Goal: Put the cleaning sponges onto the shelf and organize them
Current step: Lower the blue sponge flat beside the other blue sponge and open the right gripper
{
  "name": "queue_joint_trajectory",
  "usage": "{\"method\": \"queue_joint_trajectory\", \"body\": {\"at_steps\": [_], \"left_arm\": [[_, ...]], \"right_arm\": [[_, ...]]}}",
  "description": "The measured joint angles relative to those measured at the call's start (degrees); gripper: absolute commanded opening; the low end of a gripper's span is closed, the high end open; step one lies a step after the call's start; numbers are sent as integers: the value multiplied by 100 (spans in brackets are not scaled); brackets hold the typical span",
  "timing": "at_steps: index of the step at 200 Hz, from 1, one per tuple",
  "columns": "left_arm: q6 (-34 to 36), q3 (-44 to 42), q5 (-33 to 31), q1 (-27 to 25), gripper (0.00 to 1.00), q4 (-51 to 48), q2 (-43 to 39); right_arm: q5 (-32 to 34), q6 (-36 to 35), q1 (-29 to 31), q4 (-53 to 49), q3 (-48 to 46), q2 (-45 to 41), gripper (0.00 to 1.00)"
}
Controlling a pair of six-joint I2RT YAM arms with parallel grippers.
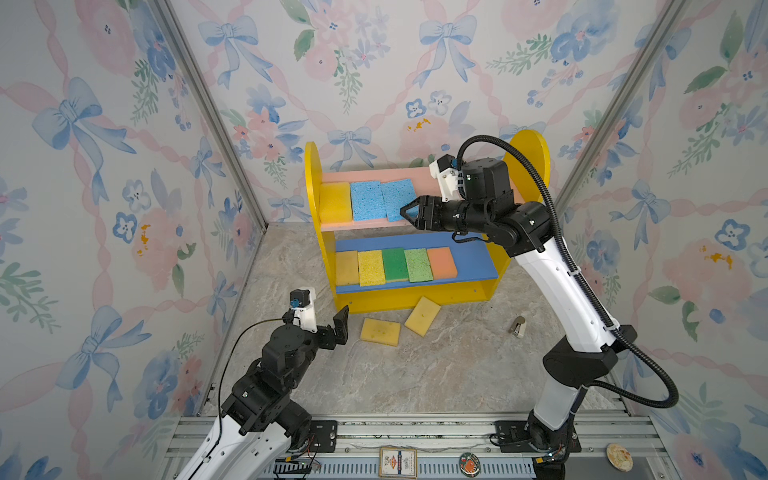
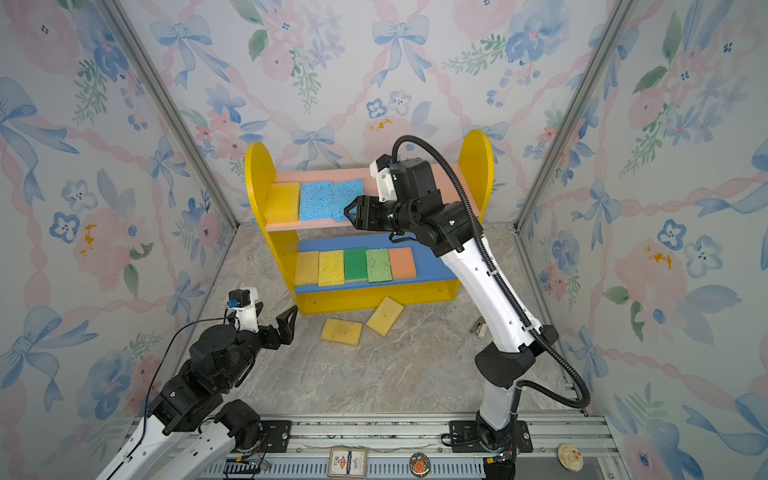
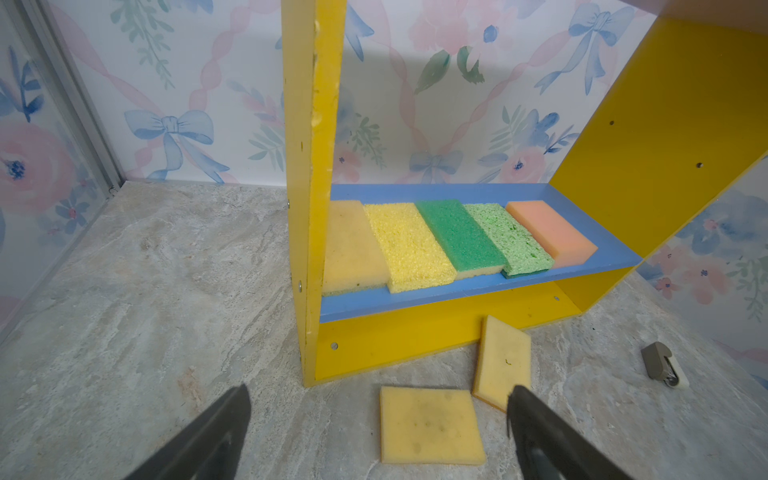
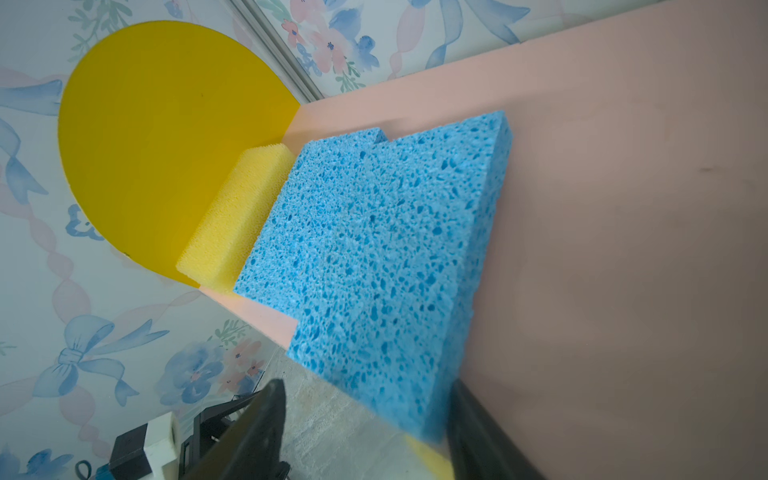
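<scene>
Ten cleaning sponges in all. Three lie on the shelf's pink upper board: one yellow, two light blue. Five sit in a row on the blue lower board, and two yellow ones lie on the desk. The left end effector hangs wide apart near those two. The right end effector stands apart around a blue sponge's front corner. Its arm hides part of the pink board.

in both top views the right arm hides part of the pink upper board, centre of frame, and the right gripper covers a corner of the right-hand blue sponge. the small grey object, lower right of centre, is too small to identify.
</scene>
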Motion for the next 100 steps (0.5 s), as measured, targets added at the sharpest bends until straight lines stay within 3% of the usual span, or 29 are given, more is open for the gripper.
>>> {"method": "queue_joint_trajectory", "body": {"at_steps": [57,100], "left_arm": [[0,-2,-2,0,98,0,0],[0,-4,-17,0,98,0,0]], "right_arm": [[0,-284,52,-90,37,0,64],[160,-516,232,-337,179,7,74]]}}
